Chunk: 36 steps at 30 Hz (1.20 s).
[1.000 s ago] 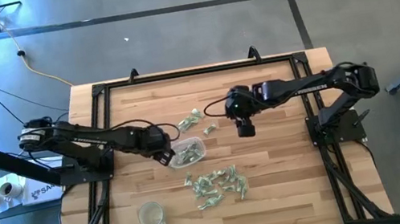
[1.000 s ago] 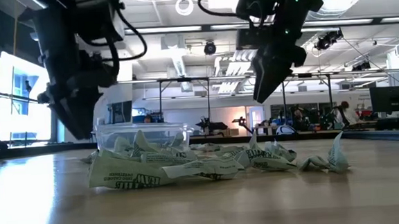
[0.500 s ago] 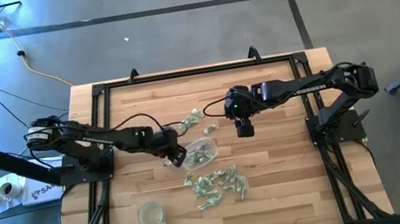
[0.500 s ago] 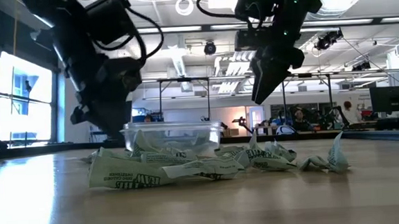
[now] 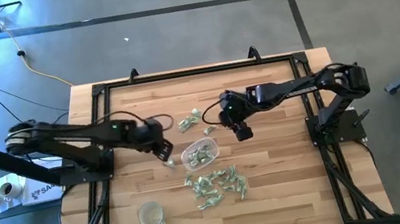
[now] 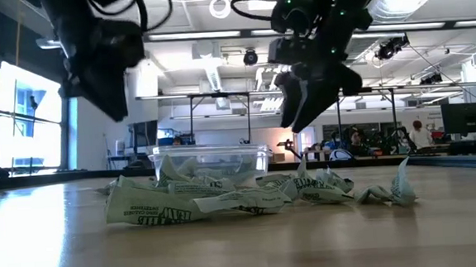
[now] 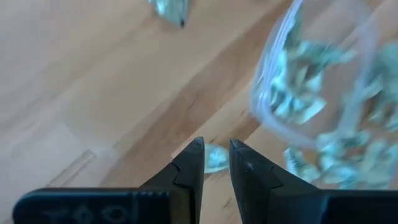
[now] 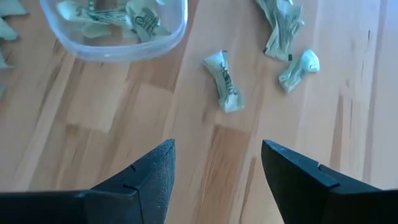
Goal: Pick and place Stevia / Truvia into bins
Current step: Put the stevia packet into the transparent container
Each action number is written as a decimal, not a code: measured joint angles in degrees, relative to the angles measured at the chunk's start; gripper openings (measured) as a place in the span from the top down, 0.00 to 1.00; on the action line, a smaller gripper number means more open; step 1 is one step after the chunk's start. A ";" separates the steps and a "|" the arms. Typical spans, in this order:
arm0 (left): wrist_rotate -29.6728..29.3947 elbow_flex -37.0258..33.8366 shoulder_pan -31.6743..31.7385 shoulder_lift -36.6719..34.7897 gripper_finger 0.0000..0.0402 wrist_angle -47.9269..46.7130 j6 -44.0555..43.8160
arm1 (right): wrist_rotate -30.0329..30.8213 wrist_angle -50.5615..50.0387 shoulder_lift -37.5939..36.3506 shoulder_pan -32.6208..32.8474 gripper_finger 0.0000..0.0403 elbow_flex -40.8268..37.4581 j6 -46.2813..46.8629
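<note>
Grey concrete floor (image 5: 170,27) with dark seam lines around wooden table (image 5: 294,186). Yellow cable (image 5: 36,68) trails across floor. Bright window (image 6: 24,122) at room's left. Strip ceiling lights (image 6: 215,35) overhead. Monitor (image 6: 466,118) at far right.

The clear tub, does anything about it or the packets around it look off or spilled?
The clear tub sits upright holding several sachets, nothing tipped. One sachet lies alone on the wood just outside it, under the left gripper. Other crumpled sachets are strewn in a loose pile nearby.
</note>
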 joint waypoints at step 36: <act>-3.33 -0.02 0.01 -13.96 0.73 -3.05 -4.62 | -6.90 5.04 17.10 -3.30 0.44 9.89 2.55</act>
